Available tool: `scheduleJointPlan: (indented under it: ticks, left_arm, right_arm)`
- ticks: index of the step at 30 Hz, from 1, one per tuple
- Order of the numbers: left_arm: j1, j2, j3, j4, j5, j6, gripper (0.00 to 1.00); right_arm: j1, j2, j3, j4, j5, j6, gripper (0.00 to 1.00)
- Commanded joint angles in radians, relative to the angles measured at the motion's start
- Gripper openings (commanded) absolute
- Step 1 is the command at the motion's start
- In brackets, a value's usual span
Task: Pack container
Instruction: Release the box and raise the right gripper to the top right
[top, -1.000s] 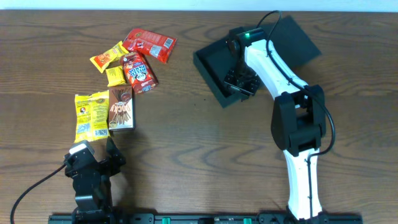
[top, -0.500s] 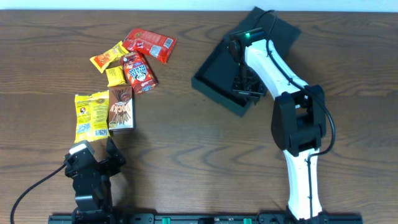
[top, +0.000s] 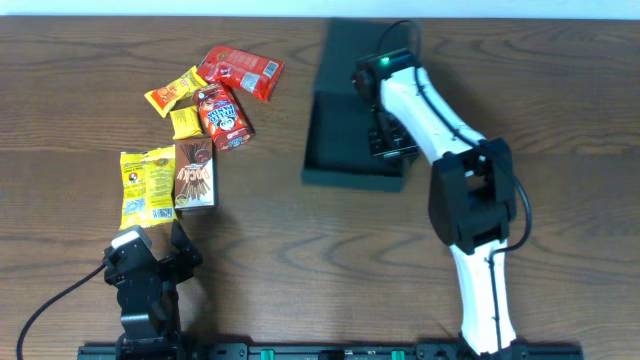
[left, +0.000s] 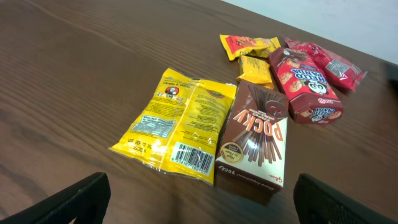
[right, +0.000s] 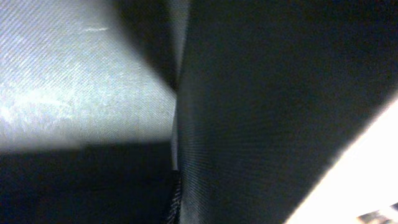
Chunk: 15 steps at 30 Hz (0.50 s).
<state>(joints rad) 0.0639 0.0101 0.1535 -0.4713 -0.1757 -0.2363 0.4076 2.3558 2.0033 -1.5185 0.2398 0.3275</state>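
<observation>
One dark teal-black, matte, shallow square container (top: 345, 120), far centre of the brown wooden surface (top: 300, 250); right tool (top: 392, 142) pinching its right wall. Left tool (left: 199, 205) spread wide, near left. Six snack packets (top: 195, 173) clustered far left, close together.

"POCKY" in big pale letters on the brown box (left: 254, 142). Yellow bag (left: 180, 121) at its 9 o'clock has a barcode and fine print, unreadable. Red cookie packet (left: 306, 86) at 1 o'clock: lettering too blurred to read.
</observation>
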Motion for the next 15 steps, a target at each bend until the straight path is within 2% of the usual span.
scheduleJointPlan:
  ticks: [1,7,15]
  left_arm:
    - [0.004,-0.006,-0.019,-0.003,-0.011,-0.007,0.95]
    - [0.004,-0.006,-0.019,-0.003,-0.011,-0.007,0.95]
    - [0.004,-0.006,-0.019,-0.003,-0.011,-0.007,0.95]
  right_arm:
    - [0.052,0.0,-0.002,-0.002,0.034,-0.082,0.2]
    - [0.055,0.0,-0.003,0.005,0.047,0.006,0.22]
    - [0.037,0.0,-0.003,-0.042,-0.003,0.187,0.11]
